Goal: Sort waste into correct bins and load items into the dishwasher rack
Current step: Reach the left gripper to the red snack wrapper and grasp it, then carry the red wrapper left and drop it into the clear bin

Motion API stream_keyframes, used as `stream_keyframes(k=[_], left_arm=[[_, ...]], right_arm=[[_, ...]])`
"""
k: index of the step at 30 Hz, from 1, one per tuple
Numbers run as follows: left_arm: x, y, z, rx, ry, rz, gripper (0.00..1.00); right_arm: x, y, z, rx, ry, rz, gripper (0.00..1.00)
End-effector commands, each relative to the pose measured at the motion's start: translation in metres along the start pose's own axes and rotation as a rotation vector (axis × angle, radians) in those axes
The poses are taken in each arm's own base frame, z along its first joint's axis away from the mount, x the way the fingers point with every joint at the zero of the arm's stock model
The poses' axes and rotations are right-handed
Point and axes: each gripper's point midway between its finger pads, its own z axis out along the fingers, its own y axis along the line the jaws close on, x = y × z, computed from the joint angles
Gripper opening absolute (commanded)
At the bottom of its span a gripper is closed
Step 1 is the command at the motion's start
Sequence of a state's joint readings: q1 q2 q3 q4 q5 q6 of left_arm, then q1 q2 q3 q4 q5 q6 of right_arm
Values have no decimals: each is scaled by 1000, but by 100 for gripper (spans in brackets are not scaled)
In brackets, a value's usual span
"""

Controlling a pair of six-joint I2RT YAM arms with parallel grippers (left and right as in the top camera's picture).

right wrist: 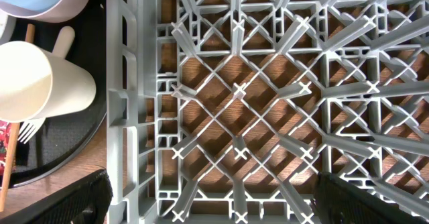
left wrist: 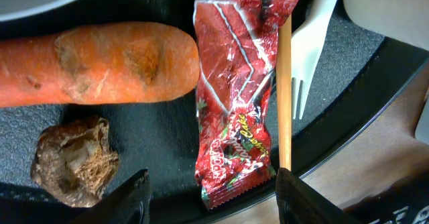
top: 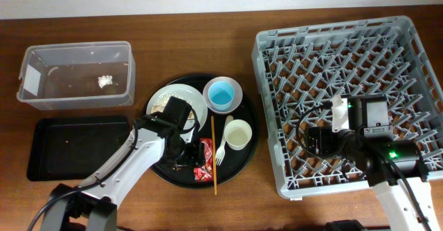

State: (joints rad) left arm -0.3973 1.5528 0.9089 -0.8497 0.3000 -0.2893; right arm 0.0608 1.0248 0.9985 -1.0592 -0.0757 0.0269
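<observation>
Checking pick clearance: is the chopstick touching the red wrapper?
Touching. Left wrist view shows the chopstick lying across the right edge of the wrapper.

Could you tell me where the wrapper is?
The wrapper lies on the round tray, right of the carrot in the left wrist view, chopstick along its right edge.

The left arm [top: 131,163] has a white tubular link between black joint housings; the right arm [top: 408,202] matches, its black wrist block carrying a small green light [top: 392,154]; a black cable [top: 47,207] loops by the left base; the fingers [left wrist: 127,198] are matte black.
</observation>
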Motion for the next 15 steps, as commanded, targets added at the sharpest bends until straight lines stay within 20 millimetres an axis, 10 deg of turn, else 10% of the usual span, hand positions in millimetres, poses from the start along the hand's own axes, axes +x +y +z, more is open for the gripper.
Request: stream_keyframes(k=[1, 6, 10, 15], left_arm=[[4, 2, 10, -2, 33, -19, 59], [8, 3, 30, -1, 98, -27, 54], [5, -4, 31, 31, 93, -19, 17], [1, -5, 31, 36, 77, -14, 0]], right_arm=[[-7, 1, -6, 2, -24, 1, 99], [-7, 1, -6, 2, -25, 1, 99], [-7, 1, -6, 2, -25, 1, 99], [-7, 1, -6, 2, -25, 1, 99]])
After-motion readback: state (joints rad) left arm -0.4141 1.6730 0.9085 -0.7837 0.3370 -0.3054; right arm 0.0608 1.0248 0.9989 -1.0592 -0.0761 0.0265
